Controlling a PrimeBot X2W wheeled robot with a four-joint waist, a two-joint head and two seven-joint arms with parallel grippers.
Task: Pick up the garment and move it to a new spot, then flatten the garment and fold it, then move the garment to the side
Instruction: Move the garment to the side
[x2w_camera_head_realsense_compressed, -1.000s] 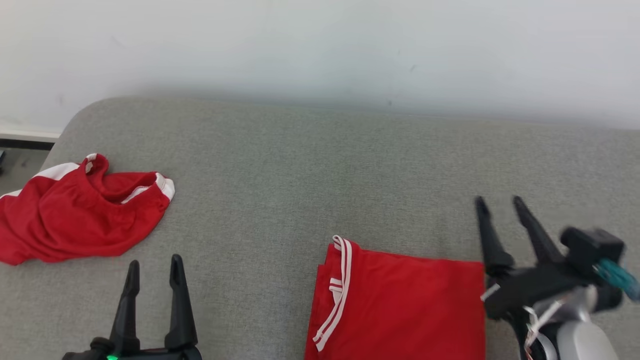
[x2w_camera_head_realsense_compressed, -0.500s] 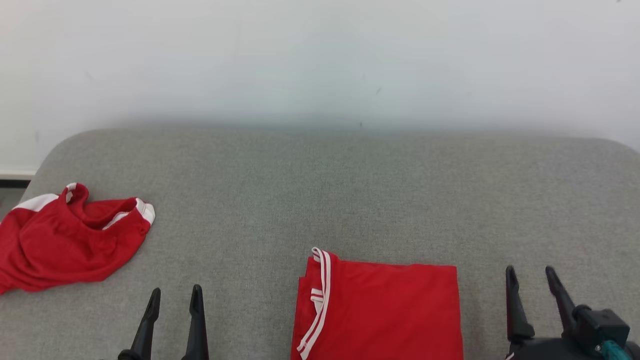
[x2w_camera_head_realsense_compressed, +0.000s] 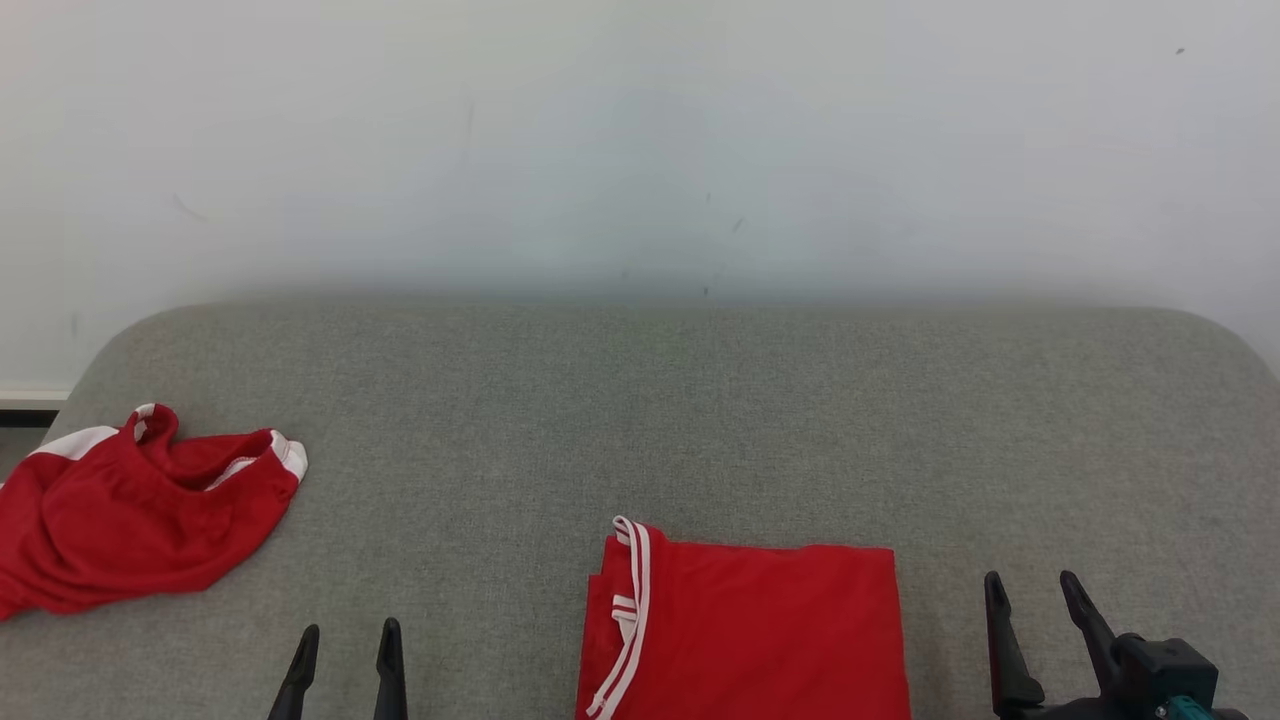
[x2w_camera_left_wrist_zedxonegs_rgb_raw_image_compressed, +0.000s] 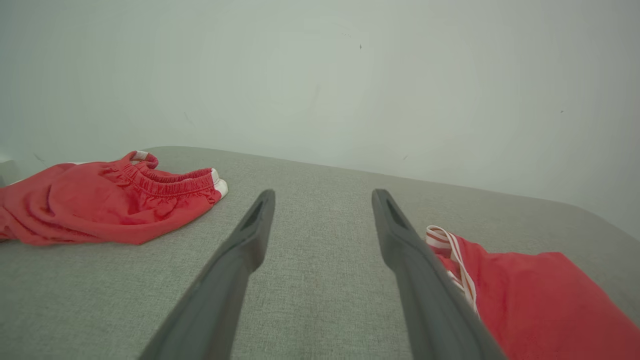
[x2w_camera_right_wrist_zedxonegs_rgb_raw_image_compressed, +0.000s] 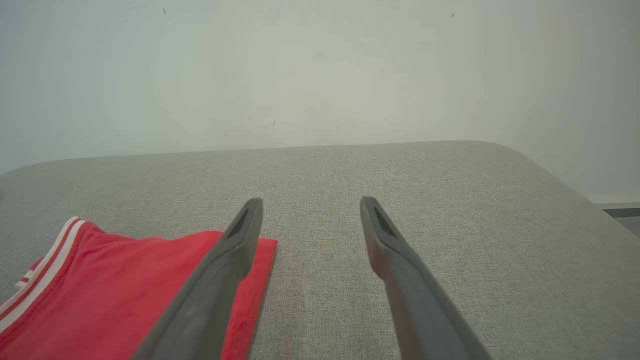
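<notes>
Grey fabric surface (x2w_camera_head_realsense_compressed: 700, 420), two red garments, both grippers empty.
The surface is padded, with rounded corners, and backs onto a white wall (x2w_camera_head_realsense_compressed: 640, 150). The folded red garment (x2w_camera_head_realsense_compressed: 760, 630) is a neat rectangle with a white-striped band along its left edge. It lies flat at the near edge, right of centre. The crumpled red garment (x2w_camera_head_realsense_compressed: 130, 510), with white trim and a gathered waistband, is heaped at the surface's left edge, well apart from the folded one. The right gripper (x2w_camera_head_realsense_compressed: 1030, 578) sits low at right, just beside the folded garment's right edge, fingers spread wide, nothing between them. The left gripper (x2w_camera_head_realsense_compressed: 350, 628) sits low at left over bare fabric between the two garments, also wide apart and holding nothing.
</notes>
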